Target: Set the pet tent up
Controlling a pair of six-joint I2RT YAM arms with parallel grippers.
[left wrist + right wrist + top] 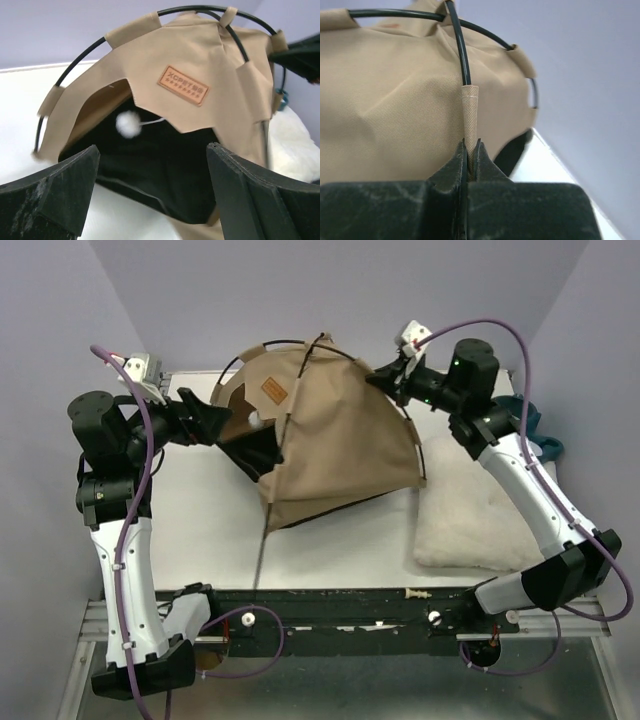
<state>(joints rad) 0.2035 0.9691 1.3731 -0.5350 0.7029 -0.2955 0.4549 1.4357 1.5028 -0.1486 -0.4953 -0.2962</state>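
The pet tent (335,430) lies half raised mid-table, tan fabric over a black base, its brown label (183,86) above the dark doorway (160,160). One thin black pole (265,540) runs out of the tent toward the near edge. My left gripper (218,426) is open at the doorway, holding nothing; its fingers (60,195) frame the opening, where a white pom-pom (128,123) hangs. My right gripper (388,380) is high on the tent's right side. In the right wrist view it (470,150) is shut on a tan fabric pole sleeve (470,112), out of which a black pole (462,50) rises.
A white fluffy cushion (470,510) lies at the right, under my right arm. Part of a teal bowl stand (530,425) shows behind that arm. The black rail (340,605) with the arm bases runs along the near edge. Purple walls close in the back.
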